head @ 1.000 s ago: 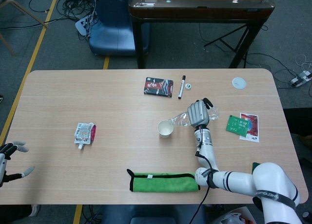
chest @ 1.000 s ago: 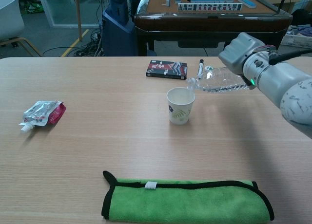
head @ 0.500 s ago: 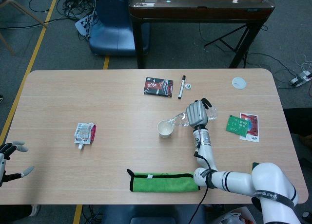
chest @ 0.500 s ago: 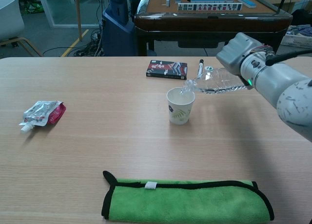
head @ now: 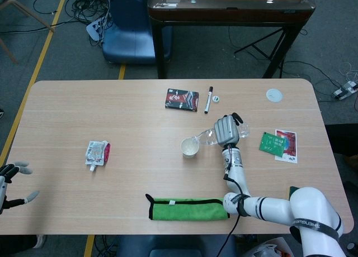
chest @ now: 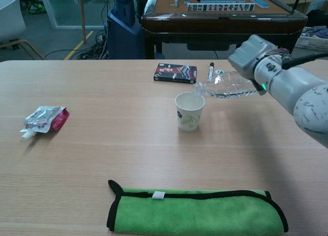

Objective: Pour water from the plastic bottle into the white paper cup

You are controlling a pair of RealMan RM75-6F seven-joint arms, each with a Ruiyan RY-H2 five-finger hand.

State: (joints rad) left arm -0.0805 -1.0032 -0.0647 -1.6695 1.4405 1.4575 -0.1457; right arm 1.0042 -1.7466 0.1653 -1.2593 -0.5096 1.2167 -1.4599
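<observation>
wooden table [chest: 102, 143] in a cluttered room: nearest lies a green towel [chest: 197, 211]; the left hand [head: 11, 179] idles at the left edge, fingers spread, holding nothing; mid-table, the right hand [chest: 249, 56] grips the bottle [chest: 225, 85], tipped with its mouth over the cup [chest: 189, 111]; pouring appears underway, fill level unclear; beyond lie a box [chest: 175, 73] and marker [chest: 210, 70]

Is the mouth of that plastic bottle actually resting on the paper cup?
Cannot tell. In the chest view the plastic bottle, held by the right hand, has its mouth right at the paper cup rim; no clear gap or contact shows there.
</observation>
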